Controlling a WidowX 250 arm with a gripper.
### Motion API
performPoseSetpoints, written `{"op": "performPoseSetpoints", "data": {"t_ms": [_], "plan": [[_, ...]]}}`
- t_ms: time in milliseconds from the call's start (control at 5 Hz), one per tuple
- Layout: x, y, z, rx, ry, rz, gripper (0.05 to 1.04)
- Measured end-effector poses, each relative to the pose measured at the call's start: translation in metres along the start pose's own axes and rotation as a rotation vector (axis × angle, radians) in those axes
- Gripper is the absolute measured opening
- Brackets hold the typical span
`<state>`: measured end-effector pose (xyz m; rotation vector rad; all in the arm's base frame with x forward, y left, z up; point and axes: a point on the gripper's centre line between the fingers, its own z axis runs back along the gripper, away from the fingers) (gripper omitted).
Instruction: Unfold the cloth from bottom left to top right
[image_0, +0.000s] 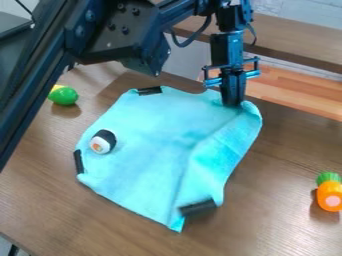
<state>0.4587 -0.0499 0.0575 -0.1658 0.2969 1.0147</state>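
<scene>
Camera view: cloth lies mostly spread on the bench; gripper at its top-right corner, fingers close together, apparently pinching it. Step judged: final placement. Next move requires easing the corner flat, then release.

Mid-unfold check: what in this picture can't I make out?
Camera view: the bit of cloth directly behind the gripper, hidden by the gripper.
Camera view: what the yellow patch is; too little shows behind the green toy.
Camera view: the far right side of the orange toy, cut off by the right edge.
</scene>
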Motion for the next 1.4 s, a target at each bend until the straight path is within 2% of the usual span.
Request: {"op": "performPoseSetpoints", "data": {"t_ms": [200, 400, 600, 800, 1000, 1200, 1400], "plan": [[0.009, 0.002, -0.025, -0.006, -0.043, -0.019, 0.071], [-0.003, -0.004, -0.010, -0.064, -0.252, -0.153, 0.230], [-0.013, -0.003, -0.012, -0.110, -0.325, -0.252, 0.453], [-0.010, 0.000, -0.012, -0.125, -0.318, -0.253, 0.756], [-0.017, 0.001, 0.007, -0.175, -0.323, -0.282, 0.984], [-0.019, 0.020, 0.033, -0.205, -0.332, -0.321, 0.999], [-0.014, 0.068, 0.086, -0.177, -0.452, -0.346, 0.999]]}}
